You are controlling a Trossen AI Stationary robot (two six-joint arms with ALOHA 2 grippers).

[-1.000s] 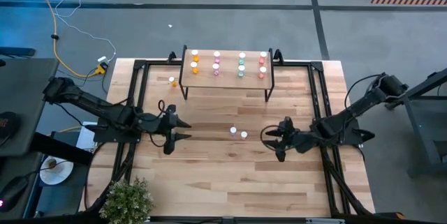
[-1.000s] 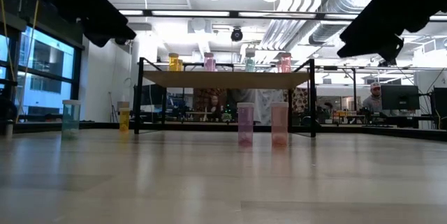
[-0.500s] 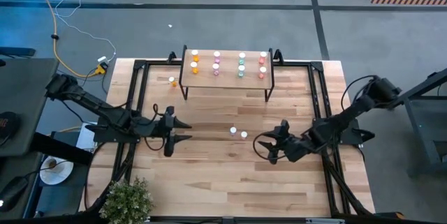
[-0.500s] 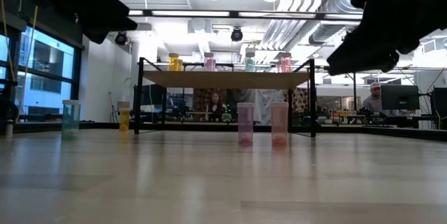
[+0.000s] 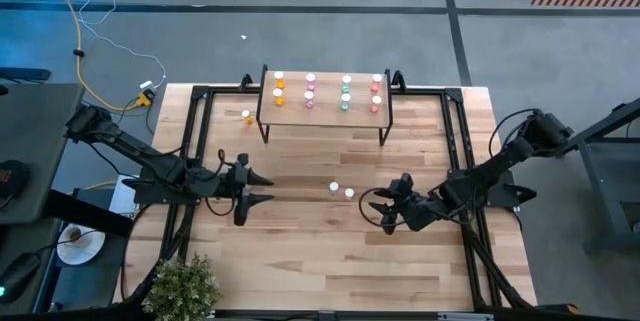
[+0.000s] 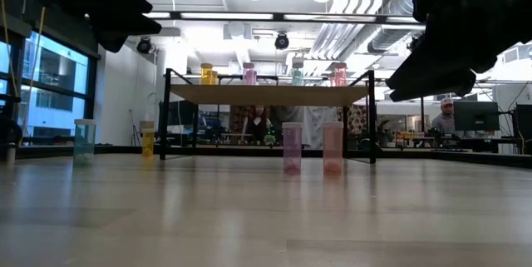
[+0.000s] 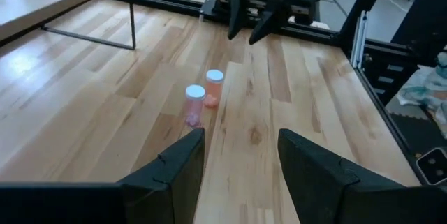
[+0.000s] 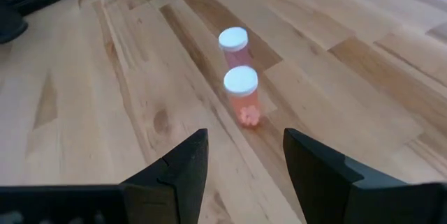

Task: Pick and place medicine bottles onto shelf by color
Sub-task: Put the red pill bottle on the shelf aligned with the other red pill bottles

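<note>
My right gripper (image 5: 378, 211) hangs above the table with its fingers (image 8: 178, 165) spread apart and nothing between them, touching nothing. Straight ahead of it, toward the middle of the table, two medicine bottles stand upright and almost touching: the red bottle (image 8: 242, 95) nearer to me and the pink bottle (image 8: 234, 48) just behind it, nearly in line along my approach. Their long axes are vertical, white caps up, so I judge the coming move is a level reach forward and down until my open fingers pass either side of the red body, taking care not to knock its pink neighbour over. My left gripper (image 5: 262, 187) waits on the far side of the pair, also spread and empty, pointing back at me; from above it looks farther from the bottles than I am, so the pick seems mine. Beyond the pair, at the back of the table, the shelf (image 5: 325, 112) stands on its thin black legs with bottles already on top in columns of orange, pink, teal and red. An orange bottle (image 5: 247, 116) stands on the tabletop just beside the shelf's left legs, and a teal bottle (image 6: 84, 140) shows well off to one side in the low view.
</note>
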